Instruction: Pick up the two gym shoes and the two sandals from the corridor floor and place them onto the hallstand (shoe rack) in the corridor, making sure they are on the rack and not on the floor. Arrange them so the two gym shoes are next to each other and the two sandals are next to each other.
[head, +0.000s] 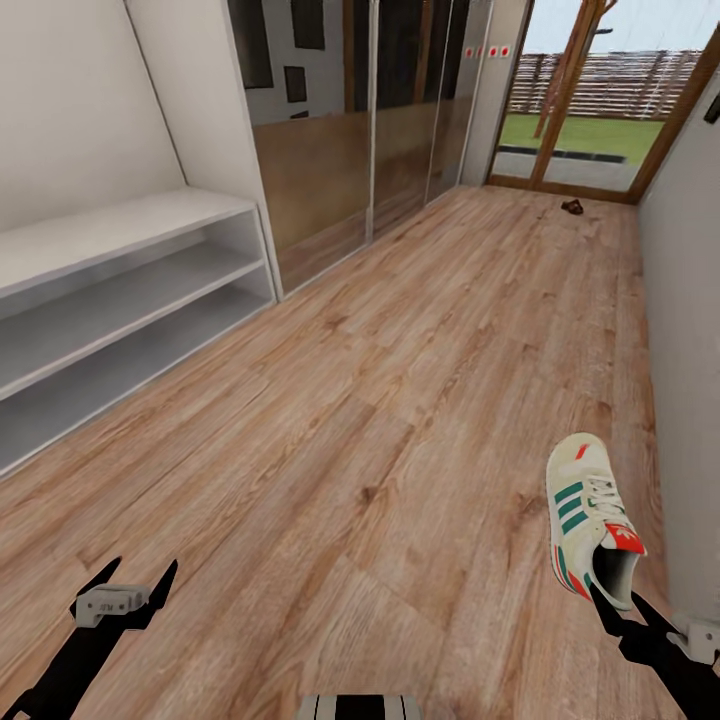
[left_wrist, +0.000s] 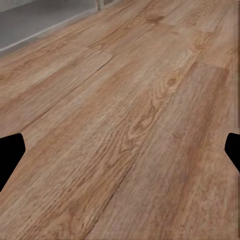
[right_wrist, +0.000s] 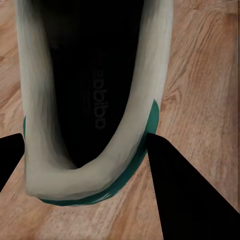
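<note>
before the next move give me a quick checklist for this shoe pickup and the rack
1. Right pincer lined up at the gym shoe heel: ok, fingers straddle the heel rim.
2. Right pincer closed on the shoe: ok.
3. Shoe off the corridor floor: cannot tell.
4. Left pincer free: ok, open over bare planks.
5. Hallstand shelves free: ok where visible.
6. Other footwear located: cannot tell; a small dark item lies far down the corridor.
</note>
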